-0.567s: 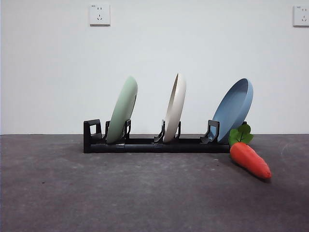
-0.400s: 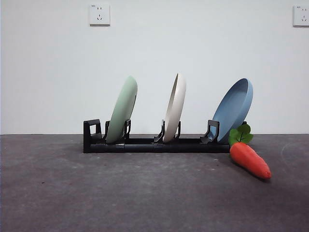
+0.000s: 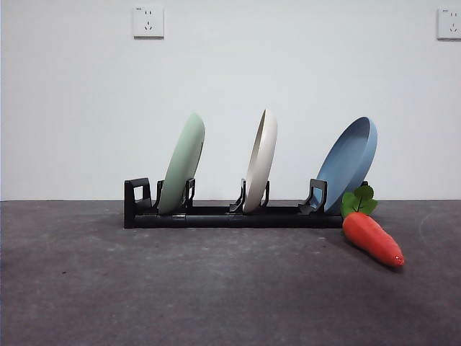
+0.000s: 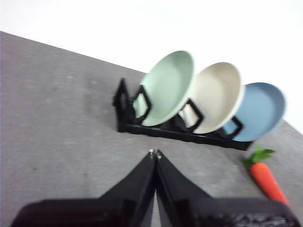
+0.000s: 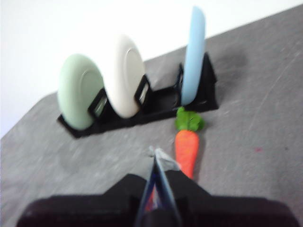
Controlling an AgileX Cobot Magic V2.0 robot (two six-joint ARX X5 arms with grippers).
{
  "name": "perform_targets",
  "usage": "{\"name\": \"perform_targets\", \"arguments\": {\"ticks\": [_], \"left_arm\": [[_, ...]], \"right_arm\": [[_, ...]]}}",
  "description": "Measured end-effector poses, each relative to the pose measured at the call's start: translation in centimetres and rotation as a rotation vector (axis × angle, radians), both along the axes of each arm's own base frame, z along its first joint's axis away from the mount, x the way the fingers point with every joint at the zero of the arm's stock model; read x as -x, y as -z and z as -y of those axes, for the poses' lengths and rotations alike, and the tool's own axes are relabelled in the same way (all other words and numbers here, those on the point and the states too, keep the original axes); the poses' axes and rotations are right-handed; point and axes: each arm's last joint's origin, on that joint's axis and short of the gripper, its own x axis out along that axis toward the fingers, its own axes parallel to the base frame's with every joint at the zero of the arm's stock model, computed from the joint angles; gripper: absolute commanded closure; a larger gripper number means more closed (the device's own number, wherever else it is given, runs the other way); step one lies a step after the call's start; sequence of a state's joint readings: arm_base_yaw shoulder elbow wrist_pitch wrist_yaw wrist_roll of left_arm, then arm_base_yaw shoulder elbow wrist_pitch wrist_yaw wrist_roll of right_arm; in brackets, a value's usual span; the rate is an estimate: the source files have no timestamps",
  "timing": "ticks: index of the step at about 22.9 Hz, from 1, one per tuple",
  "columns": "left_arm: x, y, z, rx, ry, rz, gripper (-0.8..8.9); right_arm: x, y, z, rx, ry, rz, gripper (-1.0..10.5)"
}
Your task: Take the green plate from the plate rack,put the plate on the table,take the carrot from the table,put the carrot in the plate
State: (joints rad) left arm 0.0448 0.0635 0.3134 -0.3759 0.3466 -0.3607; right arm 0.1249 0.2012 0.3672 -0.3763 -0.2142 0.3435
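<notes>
In the front view, the rack point(image 3: 230, 214) is seen at the middle of the frame, standing on the table point(image 3: 216, 288). Three plates are held upright in it, each leaning to the right. The green plate point(image 3: 183, 163) is placed in the left slot, a cream plate point(image 3: 261, 160) in the middle slot and a blue plate point(image 3: 348, 163) in the right slot. The carrot point(image 3: 372, 236) is laid on the table at the lower right of the rack, just beside its right end, with the leaves point(image 3: 359, 200) turned toward the rack. Two sockets point(image 3: 148, 21) are seen on the white wall at the upper edge. No arm is shown in this view.

In the left wrist view, the left gripper point(image 4: 155, 153) is seen at the lower middle, with its jaws pressed together and nothing held between them. It is kept above the bare table, apart from the rack point(image 4: 180, 132). The green plate point(image 4: 168, 88) is seen in the upper middle, still in the rack.

In the right wrist view, which is blurred, the right gripper point(image 5: 156, 156) is seen at the lower middle, jaws closed together, empty. The carrot point(image 5: 187, 149) is found just beside its tips. The green plate point(image 5: 79, 91) is seen at the left.
</notes>
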Motion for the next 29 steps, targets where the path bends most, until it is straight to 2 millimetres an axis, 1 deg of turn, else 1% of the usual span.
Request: {"name": "perform_targets", "arguments": {"ticks": [6,12,16,19,20,21,22,23,24,25,29], "left_arm": [[0.7,-3.9,0.3,-0.003,0.105,-0.055,8.21],[1.1,-7.4,0.6,-0.062,0.231,-0.148,8.21],[1.6,-9.7,0.7,-0.128,0.306,-0.211,8.21],[2.0,-10.9,0.8,-0.187,0.334,-0.230,8.16],[2.0,-11.1,0.8,-0.197,0.337,-0.225,7.98],[2.0,-11.1,0.8,-0.201,0.338,-0.223,6.86],[2.0,-11.1,0.7,-0.200,0.337,-0.229,4.70],[2.0,-11.1,0.7,-0.199,0.336,-0.232,2.32],[1.9,-11.1,0.7,-0.195,0.335,-0.234,1.33],[2.0,-11.1,0.7,-0.194,0.335,-0.235,1.33],[2.0,-11.0,0.8,-0.190,0.339,-0.247,1.33]], "right_arm": [[-0.1,-4.7,-0.2,0.116,-0.107,-0.128,9.6],[-0.3,-8.6,-0.3,0.257,-0.173,-0.268,9.6],[-0.3,-10.6,-0.3,0.333,-0.239,-0.371,9.6],[-0.3,-10.9,-0.4,0.343,-0.308,-0.392,9.4],[-0.3,-10.9,-0.4,0.341,-0.317,-0.393,9.4],[-0.3,-10.9,-0.4,0.341,-0.318,-0.392,8.6],[-0.3,-10.9,-0.4,0.338,-0.316,-0.394,6.6],[-0.3,-10.9,-0.4,0.328,-0.311,-0.399,4.1],[-0.3,-10.9,-0.4,0.319,-0.306,-0.404,2.3],[-0.3,-10.9,-0.4,0.312,-0.302,-0.408,2.0],[-0.2,-10.8,-0.4,0.307,-0.300,-0.418,2.0]]}}
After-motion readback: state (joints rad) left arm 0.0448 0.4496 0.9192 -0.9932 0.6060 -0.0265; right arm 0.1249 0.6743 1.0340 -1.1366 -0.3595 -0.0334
